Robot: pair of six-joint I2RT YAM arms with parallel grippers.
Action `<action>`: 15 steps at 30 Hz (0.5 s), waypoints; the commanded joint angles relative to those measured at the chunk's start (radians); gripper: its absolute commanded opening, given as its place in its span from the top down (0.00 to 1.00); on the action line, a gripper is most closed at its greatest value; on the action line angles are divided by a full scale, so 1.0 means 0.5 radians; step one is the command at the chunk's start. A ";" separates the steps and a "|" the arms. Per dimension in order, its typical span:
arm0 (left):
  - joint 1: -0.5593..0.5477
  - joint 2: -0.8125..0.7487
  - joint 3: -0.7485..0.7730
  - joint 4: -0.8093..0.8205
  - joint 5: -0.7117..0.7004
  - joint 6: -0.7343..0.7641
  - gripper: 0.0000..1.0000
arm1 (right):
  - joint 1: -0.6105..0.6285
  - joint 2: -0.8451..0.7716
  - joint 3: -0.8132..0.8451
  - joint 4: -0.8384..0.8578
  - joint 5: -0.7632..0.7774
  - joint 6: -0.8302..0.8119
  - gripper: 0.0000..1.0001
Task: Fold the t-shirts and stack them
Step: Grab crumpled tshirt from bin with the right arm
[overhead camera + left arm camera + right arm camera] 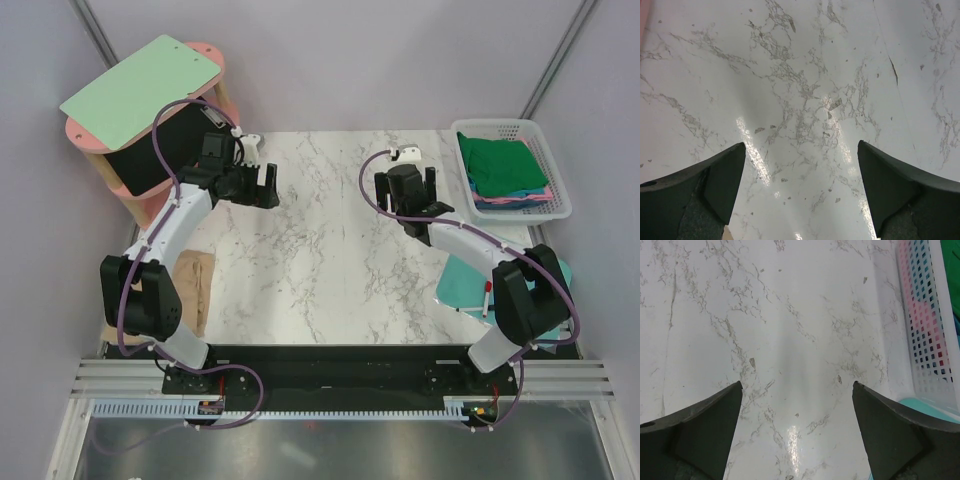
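Both claws stand released, jaws spread wide with nothing between them. The left claw (268, 187) (800, 150) hovers over the white marble-patterned table (320, 260), and only bare tabletop shows between its 2 dark fingers (715, 185). The right claw (406, 182) (797, 385) likewise hangs over bare marble.

Just to the right of the right claw sits a white perforated plastic basket (500, 126) (925, 340), apart from the fingers. It holds 4 of the t-shirts, folded and piled. The dark green t-shirt (505, 165) is on top, the teal-blue t-shirt (532, 192) peeks out under it, then comes the pink t-shirt (520, 204), and a dark navy-blue one is lowest. Pink and blue cloth show through the basket's holes in the right wrist view.

The 5th, the tan-beige t-shirt (195, 290), lies well behind the left claw on its near side. It is at the table's left edge, beside the left arm's base; whether it is neatly folded I cannot tell.

A flat mint-teal board (465, 285) (920, 407) lies behind and to the right of the right claw, partly under that arm, with its corner next to the basket's near wall. Beyond the left claw, off the table's far-left corner, a pale green clipboard (140, 90) rests on a pink round stand (85, 135).
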 commanded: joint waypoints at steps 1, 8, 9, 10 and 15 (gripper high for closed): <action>0.004 0.047 0.002 -0.012 0.153 0.021 0.00 | -0.005 0.005 0.124 -0.026 0.037 0.044 0.02; 0.004 0.078 0.030 -0.015 0.209 -0.022 0.00 | -0.005 0.094 0.241 -0.075 0.108 0.010 0.02; 0.004 0.075 0.027 -0.012 0.212 -0.022 0.00 | -0.005 0.118 0.284 -0.100 0.129 -0.008 0.02; 0.004 0.069 0.027 -0.012 0.199 -0.073 0.00 | -0.002 0.143 0.375 -0.127 0.220 -0.029 0.02; 0.004 0.075 0.024 -0.021 0.113 -0.141 0.00 | -0.106 0.244 0.688 -0.170 0.396 -0.100 0.02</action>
